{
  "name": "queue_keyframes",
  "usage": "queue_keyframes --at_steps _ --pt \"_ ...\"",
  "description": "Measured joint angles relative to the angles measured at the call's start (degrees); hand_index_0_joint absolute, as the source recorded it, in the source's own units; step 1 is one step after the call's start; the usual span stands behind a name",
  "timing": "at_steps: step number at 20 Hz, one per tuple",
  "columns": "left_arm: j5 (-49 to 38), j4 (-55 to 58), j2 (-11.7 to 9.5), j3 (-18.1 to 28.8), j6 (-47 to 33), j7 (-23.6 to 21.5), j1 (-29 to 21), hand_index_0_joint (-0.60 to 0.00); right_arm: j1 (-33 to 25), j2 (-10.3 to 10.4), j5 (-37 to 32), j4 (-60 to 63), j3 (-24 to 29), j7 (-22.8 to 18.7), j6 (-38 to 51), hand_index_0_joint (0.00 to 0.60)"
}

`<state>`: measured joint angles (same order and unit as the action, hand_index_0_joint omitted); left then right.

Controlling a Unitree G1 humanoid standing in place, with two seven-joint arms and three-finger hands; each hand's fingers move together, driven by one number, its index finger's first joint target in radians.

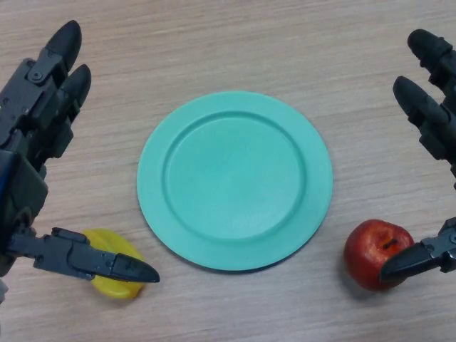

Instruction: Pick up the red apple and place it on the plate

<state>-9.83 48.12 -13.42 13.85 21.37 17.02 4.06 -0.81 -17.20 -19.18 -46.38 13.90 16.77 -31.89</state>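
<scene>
Wood-grain table beneath me. Red apple rests on it right of the green plate, apart from the rim; my right hand is spread, thumb tip overlapping the apple's right side, contact unclear. My left hand, spread likewise, partly hides a yellow object I cannot identify.

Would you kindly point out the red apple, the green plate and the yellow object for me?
red apple [372,251]: head view, on its rounded upper left side.
green plate [235,178]: head view, on its flat bare centre.
yellow object [108,242]: head view, on its upper part above the left hand's thumb.
</scene>
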Motion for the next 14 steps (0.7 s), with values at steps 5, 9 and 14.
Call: queue_keyframes --at_steps 5,9,14 --pt "0.01 -1.15 0.55 0.0 -3.74 -0.46 0.34 0.0 0.0 0.01 -0.03 -0.26 0.11 0.0 0.0 0.0" --pt "-0.16 -2.18 0.56 0.0 -3.75 -0.5 0.67 0.0 0.43 0.06 0.3 2.37 0.03 0.79 2.36 0.0" --pt "-0.07 -3.42 0.56 -0.06 -4.19 -0.54 0.64 0.0 3.32 1.94 21.74 24.2 -3.53 4.51 29.31 0.0"
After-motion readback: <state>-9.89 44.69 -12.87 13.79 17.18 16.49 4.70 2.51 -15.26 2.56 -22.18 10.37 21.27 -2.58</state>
